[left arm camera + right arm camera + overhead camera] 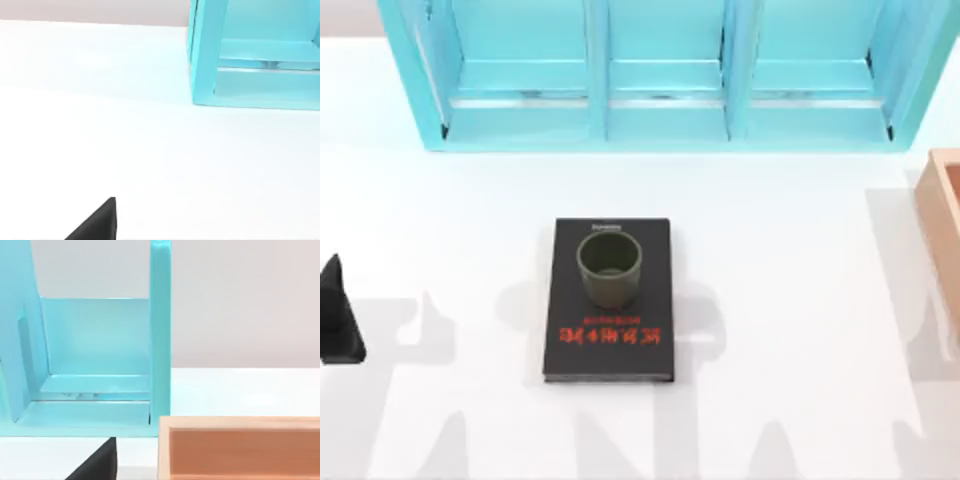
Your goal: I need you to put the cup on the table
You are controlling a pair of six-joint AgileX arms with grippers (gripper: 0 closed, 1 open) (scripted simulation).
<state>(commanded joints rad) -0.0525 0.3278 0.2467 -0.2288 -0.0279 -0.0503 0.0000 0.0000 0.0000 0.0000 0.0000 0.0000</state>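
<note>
Olive-green, thick-rimmed, handleless cylindrical cup (609,268) stands upright on the black book with red lettering (609,345) on the white counter (800,330), likely light, rigid; grip across its rim; jaw states unclear.

The cup (609,268) looked matt and smooth — perhaps glazed ceramic. The table (800,300) was plain, smooth white; the cabinet (660,70) showed slightly glossy painted boards.

Frame edges crop the left gripper (338,318) (fingers unreadable) and orange box (942,215).
</note>
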